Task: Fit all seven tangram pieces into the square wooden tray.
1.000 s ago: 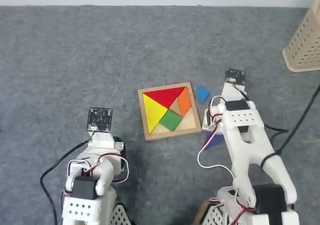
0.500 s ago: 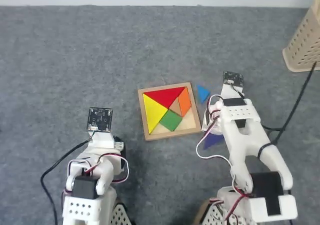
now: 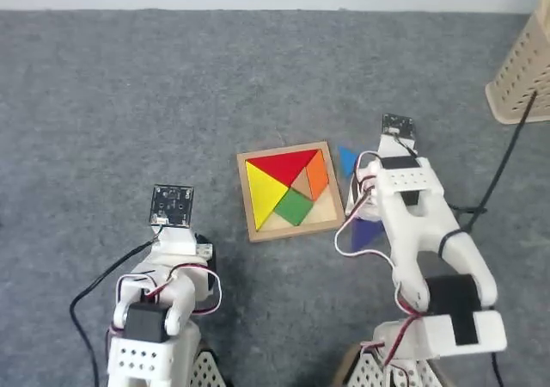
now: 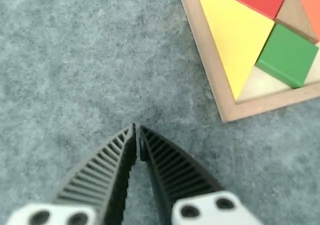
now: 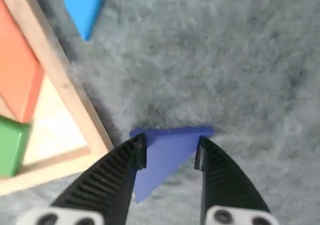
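Landmark: the square wooden tray is taken as the reference, and it lies flat on the grey mat.
Pieces in the tray: a red triangle is set along the far edge, with a yellow triangle along the edge on the left arm's side. A green square is seated at the middle toward the near edge. An orange parallelogram is laid along the edge on the right arm's side.
Bare wood: the tray floor is exposed along the near edge, on both sides of the green square.
Light blue triangle: it is laid on the mat just outside the tray, beside the far corner on the right arm's side.
Dark blue triangle: it is laid flat on the mat just outside the tray's near corner on the right arm's side.
Right gripper: it is open above the dark blue triangle, with its fingertips apart.
Left gripper: its fingers are pressed together tip to tip, and it is held over the mat near the tray's near corner on the left arm's side.
Beige perforated container: it is placed well apart from the tray, beyond the right arm.
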You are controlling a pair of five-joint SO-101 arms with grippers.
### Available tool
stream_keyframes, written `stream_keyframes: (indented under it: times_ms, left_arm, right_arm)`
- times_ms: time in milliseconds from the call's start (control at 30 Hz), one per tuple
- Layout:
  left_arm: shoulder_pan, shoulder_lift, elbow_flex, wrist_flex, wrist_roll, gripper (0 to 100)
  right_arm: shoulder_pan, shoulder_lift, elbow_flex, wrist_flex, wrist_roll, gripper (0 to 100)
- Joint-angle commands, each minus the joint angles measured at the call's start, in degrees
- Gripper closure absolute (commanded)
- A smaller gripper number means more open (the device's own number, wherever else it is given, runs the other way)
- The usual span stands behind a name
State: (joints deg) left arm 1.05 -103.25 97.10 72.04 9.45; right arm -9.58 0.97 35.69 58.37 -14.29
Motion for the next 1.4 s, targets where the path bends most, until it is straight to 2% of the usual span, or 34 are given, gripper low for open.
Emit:
stream_keyframes:
  times_ms: [0, 167, 300, 500, 567, 733, 900, 1367]
  left_arm:
    - [-0.09, -0.88, -0.48, 0.26, -0.26, 99]
    - [-0.09, -0.88, -0.48, 0.26, -0.26, 99]
    - [-0.09, -0.88, -0.48, 0.26, -0.26, 99]
    - [-0.09, -0.88, -0.48, 0.26, -0.26, 99]
    - [-0.09, -0.88, -0.48, 0.26, -0.26, 99]
    - [-0.09, -0.88, -0.48, 0.26, -0.26, 99]
    - [-0.09, -0.88, -0.48, 0.26, -0.26, 99]
    - [-0.09, -0.88, -0.48, 0.26, -0.26, 99]
  right_arm:
    - [4.35, 2.86, -4.84, 1.98, 13.71, 85.0]
    - [8.22, 2.51, -15.65, 7.78, 25.32, 85.0]
    - [5.41, 2.24, -21.45, 15.25, 24.35, 85.0]
    - [-1.89, 2.33, -20.4, 15.6, 23.82, 85.0]
    - [-2.95, 2.33, -17.58, 13.76, 21.1, 84.8]
    - [-2.77, 2.95, -8.53, 6.81, 17.14, 84.5]
    - [-0.04, 2.95, -5.36, 6.29, 13.27, 76.8]
    - [1.45, 8.75, -7.21, 7.25, 14.15, 75.9]
